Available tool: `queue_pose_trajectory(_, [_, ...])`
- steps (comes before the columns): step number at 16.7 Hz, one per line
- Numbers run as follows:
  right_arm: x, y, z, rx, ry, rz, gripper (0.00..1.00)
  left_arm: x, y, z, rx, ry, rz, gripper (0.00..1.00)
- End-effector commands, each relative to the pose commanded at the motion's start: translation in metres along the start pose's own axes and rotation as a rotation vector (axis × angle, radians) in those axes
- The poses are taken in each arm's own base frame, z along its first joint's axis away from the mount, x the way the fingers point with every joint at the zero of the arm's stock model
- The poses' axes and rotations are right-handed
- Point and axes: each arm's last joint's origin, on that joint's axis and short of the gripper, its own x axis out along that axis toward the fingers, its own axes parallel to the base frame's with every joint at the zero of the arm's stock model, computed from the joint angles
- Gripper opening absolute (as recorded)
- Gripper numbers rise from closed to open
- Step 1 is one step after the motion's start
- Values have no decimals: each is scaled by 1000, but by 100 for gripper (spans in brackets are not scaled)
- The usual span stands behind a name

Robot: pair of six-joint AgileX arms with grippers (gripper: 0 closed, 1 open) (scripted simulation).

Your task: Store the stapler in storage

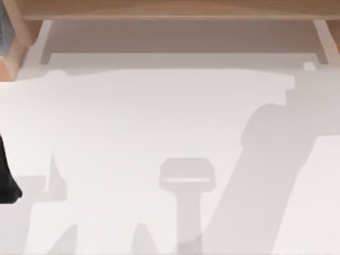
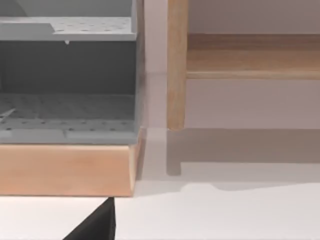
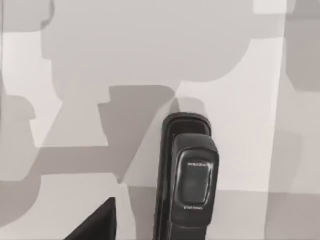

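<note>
The stapler (image 3: 187, 175) is a slim black bar with a rounded far end and a pale grey mark on top. It lies flat on the white table in the right wrist view. A black corner of my right gripper (image 3: 95, 225) shows just beside it, apart from it. The storage (image 2: 65, 75) is a grey perforated shelf unit on a wooden base, straight ahead in the left wrist view and at the top view's far left corner (image 1: 8, 48). A black corner of my left gripper (image 2: 95, 225) sits in front of that base. My left arm (image 1: 6, 180) shows at the top view's left edge.
A wooden shelf (image 1: 175, 10) runs along the back of the table, with an upright wooden post (image 2: 176, 65) beside the storage. Arm shadows fall across the white table top (image 1: 133, 122).
</note>
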Motion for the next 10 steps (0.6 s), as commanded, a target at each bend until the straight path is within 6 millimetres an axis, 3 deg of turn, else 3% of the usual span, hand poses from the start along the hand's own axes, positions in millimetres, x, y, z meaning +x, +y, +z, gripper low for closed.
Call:
queue_pose_trajectory(5, [-40, -51, -32, -55, -334, -156, 100, 0, 0, 0, 0, 0, 0, 100])
queue_pose_trajectory(10, [-45, -105, -98, -186, -609, -434, 100, 0, 0, 0, 0, 0, 0, 100])
